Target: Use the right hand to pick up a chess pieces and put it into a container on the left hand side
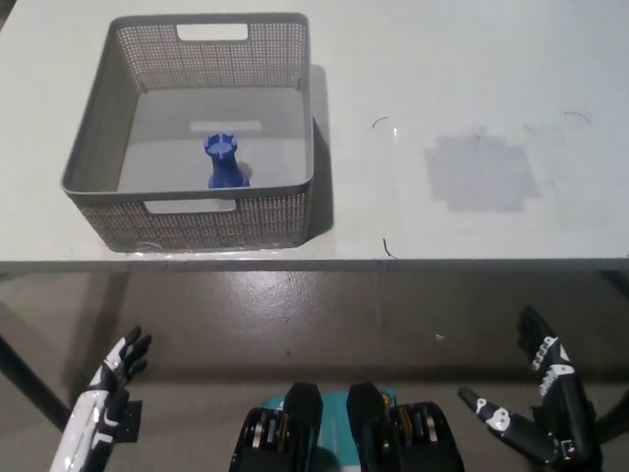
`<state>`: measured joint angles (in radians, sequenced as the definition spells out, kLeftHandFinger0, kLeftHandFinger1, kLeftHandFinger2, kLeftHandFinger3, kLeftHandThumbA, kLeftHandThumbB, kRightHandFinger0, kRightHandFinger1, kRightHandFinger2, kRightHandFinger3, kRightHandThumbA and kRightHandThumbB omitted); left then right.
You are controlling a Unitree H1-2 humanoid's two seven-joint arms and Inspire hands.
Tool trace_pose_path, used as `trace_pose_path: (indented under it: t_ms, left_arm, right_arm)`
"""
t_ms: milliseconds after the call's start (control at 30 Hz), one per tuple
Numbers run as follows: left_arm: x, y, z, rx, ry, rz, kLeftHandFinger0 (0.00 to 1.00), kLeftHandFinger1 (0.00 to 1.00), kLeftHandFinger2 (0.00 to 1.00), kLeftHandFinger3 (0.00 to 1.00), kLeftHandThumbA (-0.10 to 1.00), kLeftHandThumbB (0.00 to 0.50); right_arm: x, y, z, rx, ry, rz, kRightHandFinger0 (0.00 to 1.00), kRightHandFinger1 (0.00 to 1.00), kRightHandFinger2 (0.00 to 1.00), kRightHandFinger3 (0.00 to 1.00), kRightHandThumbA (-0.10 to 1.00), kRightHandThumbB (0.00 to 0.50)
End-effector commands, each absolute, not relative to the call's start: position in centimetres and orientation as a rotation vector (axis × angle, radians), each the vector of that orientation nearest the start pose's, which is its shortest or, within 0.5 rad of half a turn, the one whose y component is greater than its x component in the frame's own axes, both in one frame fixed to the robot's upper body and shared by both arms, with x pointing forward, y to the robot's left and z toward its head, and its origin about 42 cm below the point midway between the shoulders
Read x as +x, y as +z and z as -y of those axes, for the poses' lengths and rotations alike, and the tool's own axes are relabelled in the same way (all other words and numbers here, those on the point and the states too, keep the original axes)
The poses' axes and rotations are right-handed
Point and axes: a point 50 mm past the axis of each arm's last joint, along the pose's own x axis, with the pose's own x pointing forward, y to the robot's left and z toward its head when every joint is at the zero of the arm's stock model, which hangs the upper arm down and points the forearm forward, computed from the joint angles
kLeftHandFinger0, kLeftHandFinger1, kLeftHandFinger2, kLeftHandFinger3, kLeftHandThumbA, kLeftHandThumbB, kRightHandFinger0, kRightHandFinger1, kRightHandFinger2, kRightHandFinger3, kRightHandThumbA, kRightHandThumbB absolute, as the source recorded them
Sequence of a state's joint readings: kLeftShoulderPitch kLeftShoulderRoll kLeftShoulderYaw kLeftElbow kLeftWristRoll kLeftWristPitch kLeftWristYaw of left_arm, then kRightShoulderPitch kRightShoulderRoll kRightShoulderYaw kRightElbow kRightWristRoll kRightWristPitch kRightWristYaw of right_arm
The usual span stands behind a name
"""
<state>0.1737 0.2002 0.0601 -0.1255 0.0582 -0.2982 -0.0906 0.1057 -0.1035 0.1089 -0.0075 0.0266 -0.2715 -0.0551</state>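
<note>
The blue chess piece (225, 162) stands upright inside the grey basket (187, 209) near the table's (472, 79) left edge, while the black right hand (539, 408), fingers spread and empty, hovers in front of the table's front edge, and the white left hand (103, 393) rests likewise spread and empty.

Right hand (545, 408) hangs low, fingers spread; left hand (103, 398) likewise.

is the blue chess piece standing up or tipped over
Upright. The blue rook-shaped chess piece stands on its base inside the grey mesh basket, notched top uppermost.

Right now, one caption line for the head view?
Blue chess piece upright in grey basket; both hands open, in front of table.
</note>
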Motion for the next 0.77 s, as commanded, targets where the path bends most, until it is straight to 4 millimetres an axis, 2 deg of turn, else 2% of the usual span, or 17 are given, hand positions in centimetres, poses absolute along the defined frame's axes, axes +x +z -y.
trace_pose_path:
  t_ms: [0, 100, 167, 333, 433, 533, 667, 733]
  left_arm:
    - [22.8, 11.9, -29.1, 0.271, -0.03, 0.273, 1.0, 1.0, 1.0, 1.0, 1.0, 0.368]
    - [23.1, 11.8, -29.2, 0.274, -0.027, 0.272, 1.0, 1.0, 1.0, 1.0, 1.0, 0.368]
    - [23.3, 11.6, -29.3, 0.271, -0.028, 0.264, 1.0, 1.0, 1.0, 1.0, 1.0, 0.365]
    - [24.0, 11.5, -29.6, 0.277, -0.034, 0.251, 1.0, 1.0, 1.0, 1.0, 1.0, 0.361]
    - [23.6, 11.5, -29.6, 0.263, -0.034, 0.22, 1.0, 1.0, 1.0, 1.0, 1.0, 0.366]
    - [23.6, 11.4, -29.7, 0.248, -0.035, 0.209, 1.0, 1.0, 1.0, 1.0, 1.0, 0.33]
    - [23.1, 11.0, -29.7, 0.246, -0.045, 0.178, 1.0, 1.0, 1.0, 1.0, 1.0, 0.343]
    - [23.2, 11.0, -29.8, 0.257, -0.056, 0.164, 1.0, 1.0, 1.0, 1.0, 1.0, 0.351]
  right_arm:
    - [24.7, 9.1, 22.4, 0.024, 0.076, 0.234, 1.0, 1.0, 1.0, 1.0, 0.97, 0.257]
    - [25.4, 8.9, 22.4, 0.02, 0.072, 0.235, 1.0, 1.0, 1.0, 1.0, 0.96, 0.24]
    - [25.9, 8.9, 22.3, 0.022, 0.072, 0.232, 1.0, 1.0, 1.0, 1.0, 0.96, 0.259]
    - [26.9, 9.2, 22.0, 0.018, 0.076, 0.231, 1.0, 1.0, 1.0, 1.0, 0.96, 0.256]
    - [26.9, 9.1, 21.9, 0.027, 0.081, 0.227, 1.0, 1.0, 1.0, 1.0, 0.94, 0.262]
    - [26.8, 9.0, 21.7, 0.025, 0.074, 0.223, 1.0, 1.0, 1.0, 1.0, 0.95, 0.265]
    - [26.5, 8.7, 21.7, 0.014, 0.073, 0.214, 1.0, 1.0, 1.0, 1.0, 0.96, 0.262]
    - [26.6, 8.6, 21.7, 0.007, 0.071, 0.208, 1.0, 1.0, 1.0, 1.0, 0.97, 0.278]
